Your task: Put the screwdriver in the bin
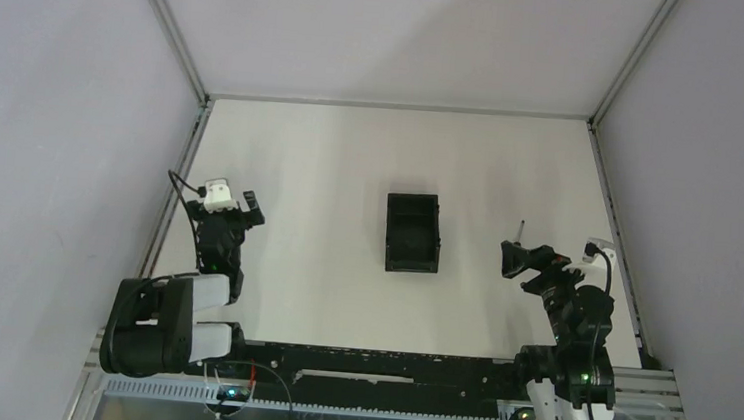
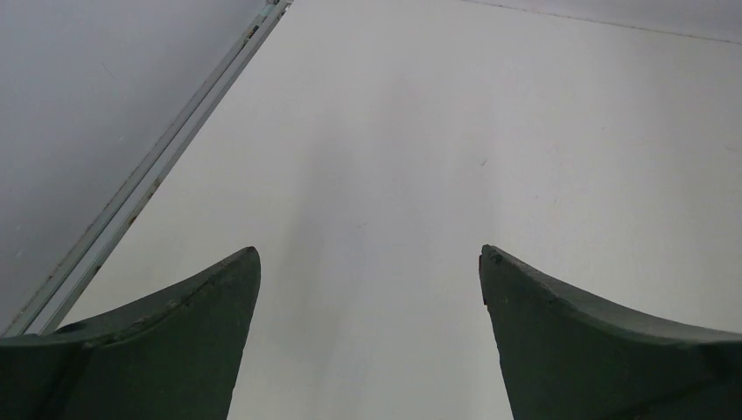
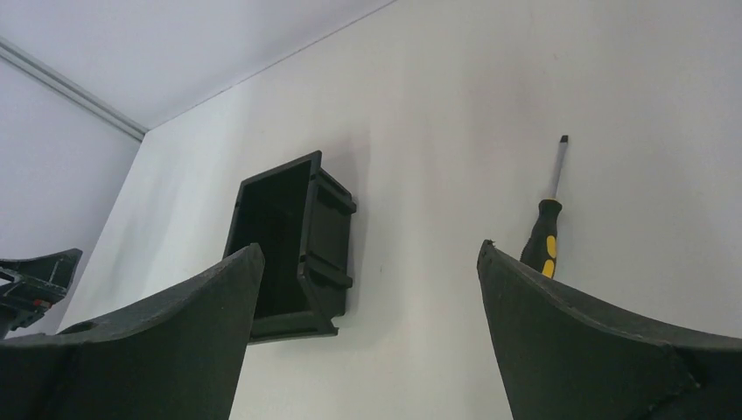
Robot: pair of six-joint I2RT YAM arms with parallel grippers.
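**A:** Where the arms stand at the near edge, how are they set?

**B:** The left end effector [image 2: 369, 254] is spread wide with nothing between its fingers. It hangs over bare surface [image 2: 420, 131] beside the left rail [image 2: 149, 175]. The right end effector [image 3: 367, 249] is just as wide and also grips nothing.

**A:** And the screwdriver?

**B:** The screwdriver [image 3: 544, 232] lies on the surface just beyond the right end effector. Its handle is nearest the arm and its shaft points away. The base of the handle is hidden behind one finger.

**A:** Then the bin?

**B:** The bin [image 1: 389, 233] sits upright, open side up, near the middle of the surface. It is well to the left of the screwdriver, which lies outside it.
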